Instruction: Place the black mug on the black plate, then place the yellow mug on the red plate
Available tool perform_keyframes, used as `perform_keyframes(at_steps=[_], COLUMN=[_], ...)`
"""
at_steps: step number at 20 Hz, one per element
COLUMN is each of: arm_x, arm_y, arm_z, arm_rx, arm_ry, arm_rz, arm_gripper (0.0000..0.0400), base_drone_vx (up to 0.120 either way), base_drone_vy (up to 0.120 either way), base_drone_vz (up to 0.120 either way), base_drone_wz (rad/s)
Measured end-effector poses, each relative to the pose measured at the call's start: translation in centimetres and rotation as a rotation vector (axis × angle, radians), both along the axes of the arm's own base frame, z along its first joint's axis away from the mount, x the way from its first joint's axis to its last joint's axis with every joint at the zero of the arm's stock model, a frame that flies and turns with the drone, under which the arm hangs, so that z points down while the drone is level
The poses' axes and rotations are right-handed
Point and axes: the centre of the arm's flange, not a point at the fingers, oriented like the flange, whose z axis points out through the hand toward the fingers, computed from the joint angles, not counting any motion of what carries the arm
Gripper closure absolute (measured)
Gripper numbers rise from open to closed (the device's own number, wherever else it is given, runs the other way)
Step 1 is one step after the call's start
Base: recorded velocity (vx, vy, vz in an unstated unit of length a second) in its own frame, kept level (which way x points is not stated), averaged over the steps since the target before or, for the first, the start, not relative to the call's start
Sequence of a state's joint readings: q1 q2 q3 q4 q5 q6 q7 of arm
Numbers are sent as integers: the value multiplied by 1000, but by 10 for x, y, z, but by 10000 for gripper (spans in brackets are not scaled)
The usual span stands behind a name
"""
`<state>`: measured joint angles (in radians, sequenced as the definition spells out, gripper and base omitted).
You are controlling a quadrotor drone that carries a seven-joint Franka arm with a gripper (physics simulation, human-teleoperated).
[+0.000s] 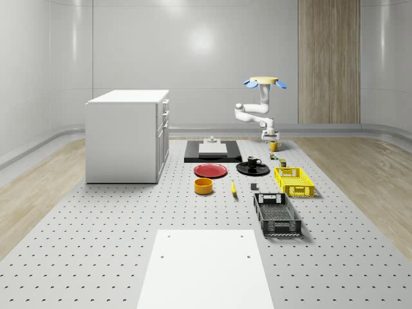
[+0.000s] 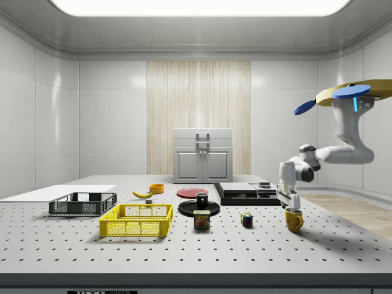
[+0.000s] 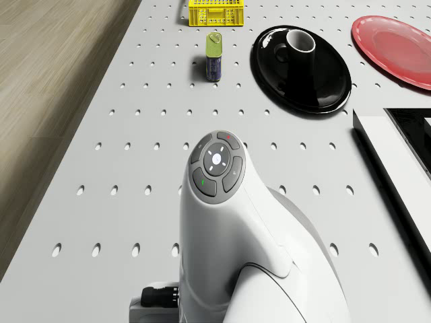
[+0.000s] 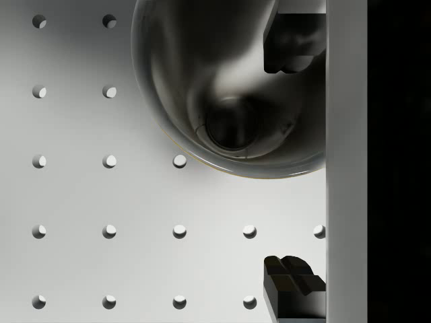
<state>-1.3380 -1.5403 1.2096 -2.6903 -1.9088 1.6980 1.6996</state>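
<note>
Hovering drone (image 2: 358, 93); spread tool (image 4: 293, 161) straddles yellow mug (image 2: 294, 220), rim cut off.

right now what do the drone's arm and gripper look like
The arm is glossy white with rounded links and grey joints. It hangs from a tan drone with blue rotors. The wrist has a grey button pad. The gripper has dark, blocky jaws.

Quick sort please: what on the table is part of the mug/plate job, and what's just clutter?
Job: black mug, already on the black plate; yellow mug under the gripper; red plate.

Clutter: yellow crate, black crate, banana, yellow bowl, spam can, cube, cabinet.
</note>
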Motion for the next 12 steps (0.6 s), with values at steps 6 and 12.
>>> perform_keyframes(at_steps=[6,12], arm_x=[-2,-3], arm_y=[1,1], arm_z=[0,0], arm_rx=[0,0], arm_ry=[0,0], arm_rz=[0,0], arm_gripper=[0,141], base_drone_vx=[0,0], base_drone_vy=[0,0], base_drone_vz=[0,0], base_drone_wz=[0,0])
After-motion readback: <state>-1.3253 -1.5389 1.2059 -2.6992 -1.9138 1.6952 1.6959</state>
